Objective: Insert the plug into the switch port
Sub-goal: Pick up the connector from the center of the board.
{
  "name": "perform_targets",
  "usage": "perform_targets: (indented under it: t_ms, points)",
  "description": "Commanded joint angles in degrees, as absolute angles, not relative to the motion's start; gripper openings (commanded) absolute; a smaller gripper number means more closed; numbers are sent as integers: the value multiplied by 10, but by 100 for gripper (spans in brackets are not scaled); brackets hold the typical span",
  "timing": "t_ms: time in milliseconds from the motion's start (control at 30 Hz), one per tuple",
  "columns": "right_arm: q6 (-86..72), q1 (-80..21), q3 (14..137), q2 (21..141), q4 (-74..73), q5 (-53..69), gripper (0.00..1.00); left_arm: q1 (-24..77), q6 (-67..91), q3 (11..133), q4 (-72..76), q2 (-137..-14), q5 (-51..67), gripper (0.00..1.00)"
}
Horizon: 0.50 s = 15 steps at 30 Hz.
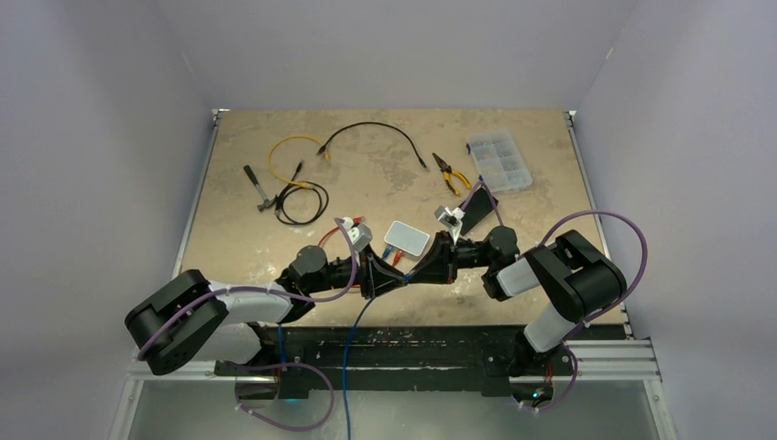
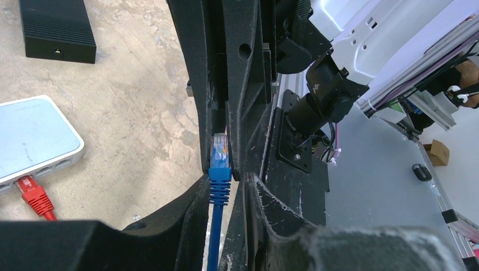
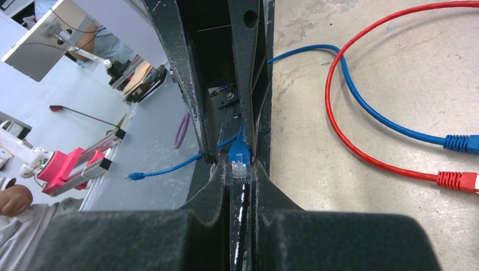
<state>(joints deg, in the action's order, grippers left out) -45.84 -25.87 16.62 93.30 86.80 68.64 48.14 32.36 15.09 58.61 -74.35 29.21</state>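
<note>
On the surface (image 1: pixel 257 247), the switch (image 1: pixel 406 239) lies centrally, just behind the left end effector (image 1: pixel 376 275) and right end effector (image 1: pixel 414 269), which meet with the plug (image 2: pixel 219 152) between them; the compartment box (image 1: pixel 498 161) sits near the far right corner, pliers (image 1: pixel 452 174) just left of it, and coiled cables (image 1: pixel 300 197) lie far left.

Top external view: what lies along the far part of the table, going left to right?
Dark-handled tool → yellow cable → long black cable → yellow-handled pliers → clear compartment box. The black coil overlaps the yellow cable, so it is left out.
</note>
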Motion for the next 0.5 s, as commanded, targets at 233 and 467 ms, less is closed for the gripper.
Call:
perform_targets:
  t_ms: [233,467]
  points:
    - [-456,-256,167,916,1174,675,0,486,331,156,617,-767,305,29]
    - [-456,-256,167,917,1173,676,0,486,337,154,635,-760,313,25]
